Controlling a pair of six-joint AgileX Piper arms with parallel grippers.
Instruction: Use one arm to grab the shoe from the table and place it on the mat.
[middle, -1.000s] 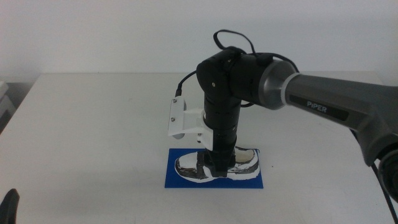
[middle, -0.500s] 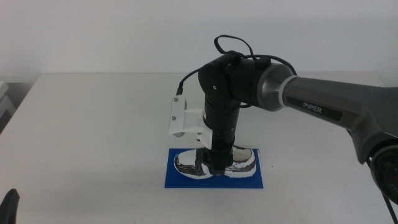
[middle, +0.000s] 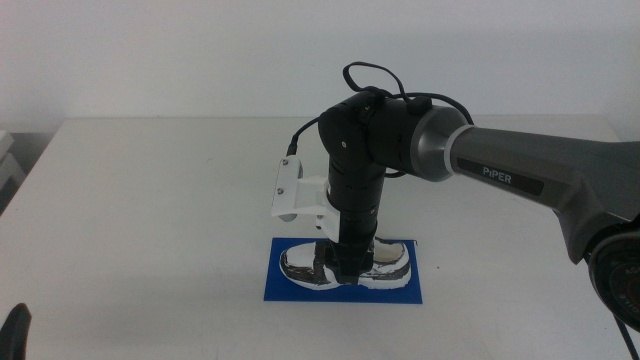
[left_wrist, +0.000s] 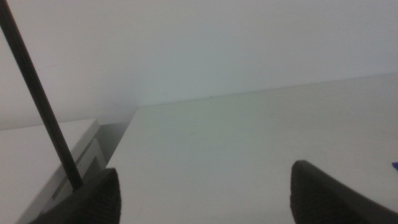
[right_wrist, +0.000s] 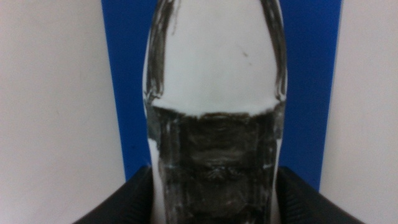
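**Shoe on mat, release risk**

Middle view: right gripper (middle: 347, 268) straddles the shoe (middle: 388, 262) lying on the mat (middle: 282, 285); lifting before letting go could drag it off. Forearm reads "PIPER".

Left wrist view: left gripper (left_wrist: 202, 190) spread wide, empty, over the table (left_wrist: 249, 143).

Right wrist view: jaws flank the shoe's sides; contact unclear, no writing.

Middle view overlooks table (middle: 150, 200); right wrist close above mat (right_wrist: 311, 74).

One shoe (middle: 348, 264), one mat (middle: 290, 288), one table (middle: 150, 200), two arms (middle: 520, 180).
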